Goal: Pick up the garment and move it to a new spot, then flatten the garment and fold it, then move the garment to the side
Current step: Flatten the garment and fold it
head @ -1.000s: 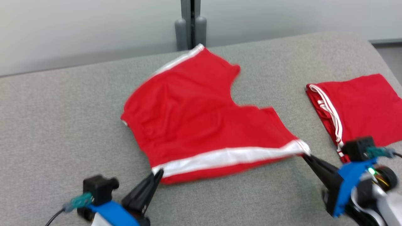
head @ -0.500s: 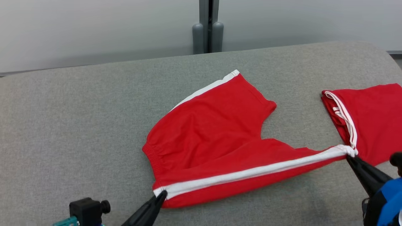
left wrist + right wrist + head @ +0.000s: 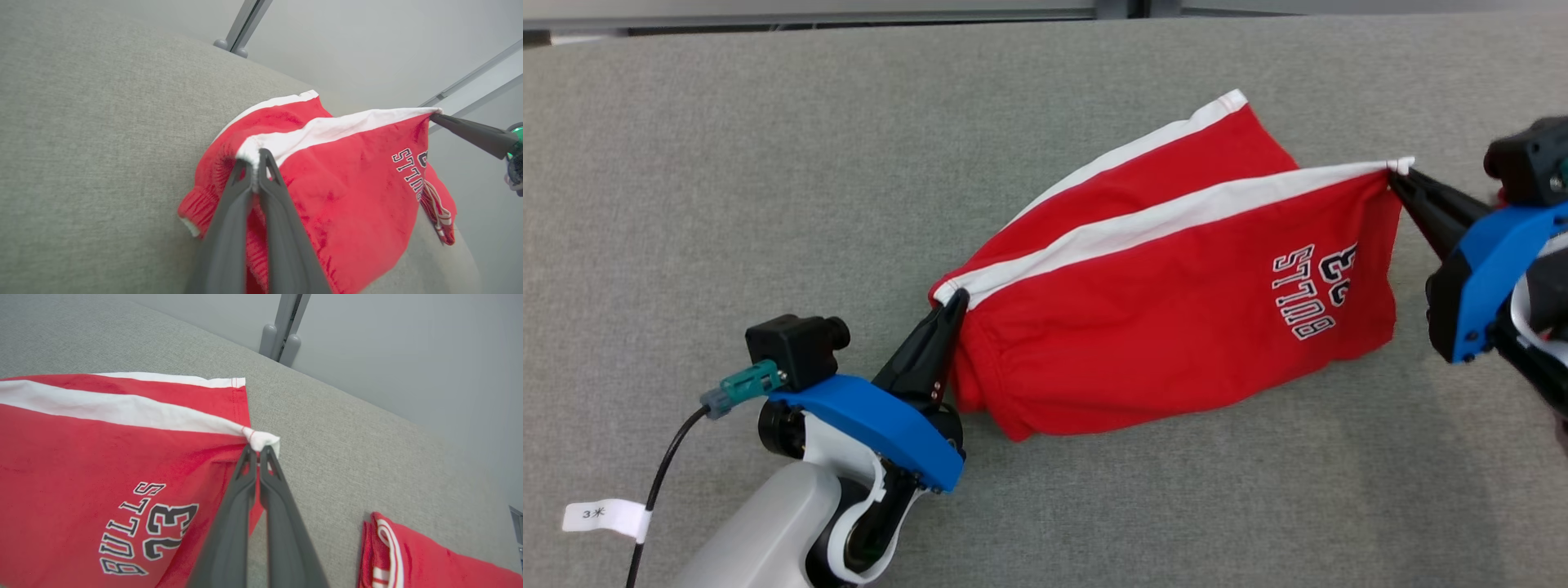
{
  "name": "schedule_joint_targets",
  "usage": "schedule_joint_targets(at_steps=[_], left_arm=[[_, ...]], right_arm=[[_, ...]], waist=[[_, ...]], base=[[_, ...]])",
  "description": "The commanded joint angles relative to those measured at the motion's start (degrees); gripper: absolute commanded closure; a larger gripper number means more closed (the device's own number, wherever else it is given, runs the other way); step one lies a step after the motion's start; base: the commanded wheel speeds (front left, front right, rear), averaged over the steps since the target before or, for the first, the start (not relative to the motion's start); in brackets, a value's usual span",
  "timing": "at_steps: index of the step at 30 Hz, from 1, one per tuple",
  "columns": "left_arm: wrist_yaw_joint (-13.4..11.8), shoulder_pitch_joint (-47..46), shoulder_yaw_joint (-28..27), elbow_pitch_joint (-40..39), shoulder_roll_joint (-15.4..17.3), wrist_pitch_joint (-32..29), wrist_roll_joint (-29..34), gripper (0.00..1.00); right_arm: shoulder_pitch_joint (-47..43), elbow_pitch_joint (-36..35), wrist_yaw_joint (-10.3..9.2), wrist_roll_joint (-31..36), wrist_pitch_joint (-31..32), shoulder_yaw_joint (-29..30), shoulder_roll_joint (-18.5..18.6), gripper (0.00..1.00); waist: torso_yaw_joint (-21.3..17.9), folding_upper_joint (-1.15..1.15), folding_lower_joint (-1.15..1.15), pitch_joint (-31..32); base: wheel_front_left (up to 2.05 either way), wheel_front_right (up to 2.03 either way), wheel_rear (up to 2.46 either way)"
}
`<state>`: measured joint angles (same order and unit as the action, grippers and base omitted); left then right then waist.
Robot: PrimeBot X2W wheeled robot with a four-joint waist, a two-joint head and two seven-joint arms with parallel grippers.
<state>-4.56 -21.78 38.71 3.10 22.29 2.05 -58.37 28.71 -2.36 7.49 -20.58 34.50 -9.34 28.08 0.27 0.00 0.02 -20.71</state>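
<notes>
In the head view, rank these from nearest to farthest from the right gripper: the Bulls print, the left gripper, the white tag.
1. Bulls print, on the shorts, just below and left of the right gripper.
2. Left gripper, pinching the shorts' opposite end.
3. White tag, far lower left corner.
</notes>
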Motion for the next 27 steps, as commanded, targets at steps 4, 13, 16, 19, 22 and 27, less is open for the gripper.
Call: schedule_joint_targets(at_steps=[4,13,16,19,22,27], left_arm=[[0.45,-3.75,-0.15,4.35,-2.49,1.72,1.17,1.00],[2.09,-7.05,-1.11,10.60,-7.06,6.82,1.35,1.00],[3.04,-7.99,-1.22,11.68,-7.89,8.33,1.64,0.01],[4.53,-8.30,-0.38,12.43,-8.43,8.96,2.06,0.00],[5.50,-7.45,-0.05,12.91,-8.48,9.48,2.01,0.00],[6.48,-4.12,0.07,12.50,-7.27,10.85,2.56,0.00]], right_arm=[[8.89,8.32,0.01,-1.09,-2.53,-3.82,2.01,1.00],[20.26,21.11,0.01,-2.41,-8.90,-11.51,2.40,1.00],[22.16,24.06,0.01,-3.26,-10.24,-13.24,2.40,1.00],[22.89,26.21,0.01,-4.35,-12.05,-14.46,1.73,0.00],[22.30,27.84,0.01,-5.33,-13.73,-15.37,2.12,0.00],[18.73,29.08,0.01,-9.35,-17.77,-13.64,1.46,0.00]], waist=[[4.24,0.00,-0.02,-4.78],[7.44,0.00,-0.02,-7.90],[7.87,0.00,-0.02,-8.24],[7.88,0.00,-0.02,-7.93],[7.70,0.00,-0.02,-6.38],[7.18,0.00,-0.02,-2.42]], base=[[0.00,0.00,0.00],[0.00,0.00,0.00],[0.00,0.00,0.00],[0.00,0.00,0.00],[0.00,0.00,0.00],[0.00,0.00,0.00]])
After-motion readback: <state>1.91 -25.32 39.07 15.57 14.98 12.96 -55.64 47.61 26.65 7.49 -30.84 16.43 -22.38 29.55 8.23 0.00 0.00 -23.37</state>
